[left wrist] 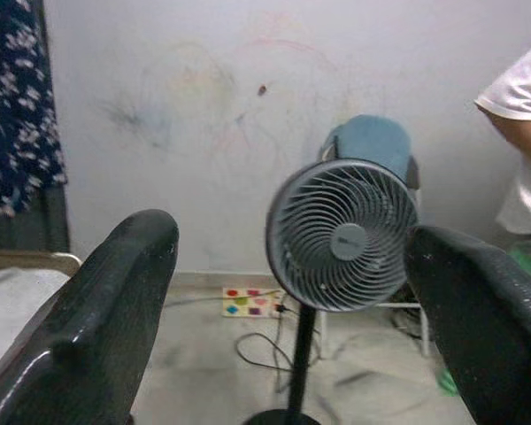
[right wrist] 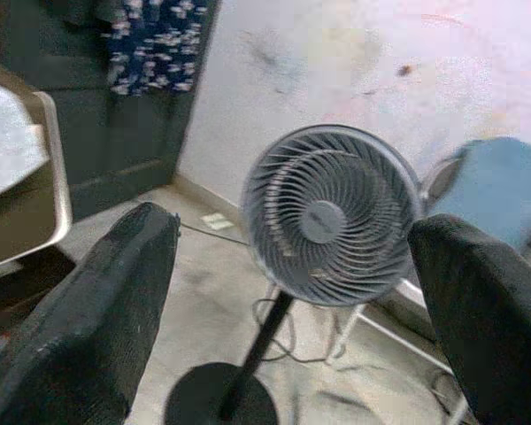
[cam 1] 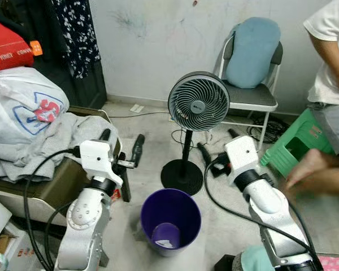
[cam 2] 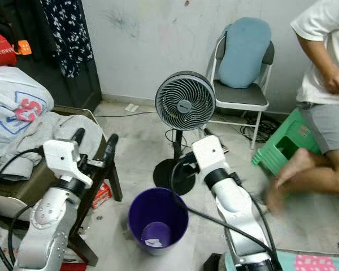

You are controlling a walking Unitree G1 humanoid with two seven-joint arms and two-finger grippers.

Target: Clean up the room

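Grey concrete floor (cam 1: 130, 141), marked white wall behind. Purple bin (cam 1: 170, 221) at bottom centre holds a scrap of paper. Directly beyond it stands a pedestal fan (cam 1: 198, 102), between both arms. Left tool (cam 1: 122, 145) and right tool (cam 1: 217, 148) both raised, fingers spread, holding nothing. Grey clothes (cam 1: 42, 141) heaped at left. Folding chair (cam 1: 252, 96) with blue cushion upper right; person (cam 1: 327, 113) beside green stool (cam 1: 296, 141) at right edge.

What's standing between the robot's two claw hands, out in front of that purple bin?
A standing fan on a black pole rises between the left gripper and right gripper, behind the purple bin. Both eye views show it.
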